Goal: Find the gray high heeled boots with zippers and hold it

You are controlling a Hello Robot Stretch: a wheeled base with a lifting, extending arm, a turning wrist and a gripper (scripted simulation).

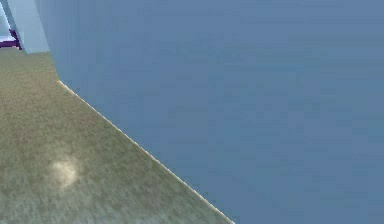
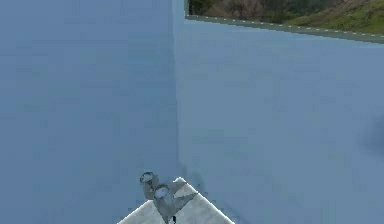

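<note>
Arm side view, six o'clock: a small grey form (image 2: 160, 192), probably the sought boots though too small to confirm heel or zipper, rests on the far corner of a pale counter (image 2: 203, 215). It appears set down rather than held, since the counter bears it from below. The claw's state cannot be told from these views. Behind the counter two blue wall faces meet in an upright corner (image 2: 176, 90) running toward twelve o'clock. At one o'clock a window (image 2: 290, 12) gives onto green ground outside. Forward view: a blue wall (image 1: 240, 90) spans twelve to four o'clock and meets an olive floor (image 1: 60, 160), at seven o'clock, along a pale skirting line (image 1: 130, 140). A lighter pillar (image 1: 25, 25) stands at eleven o'clock. The floor carries one soft highlight and, at its far end by the pillar, a purple object.
</note>
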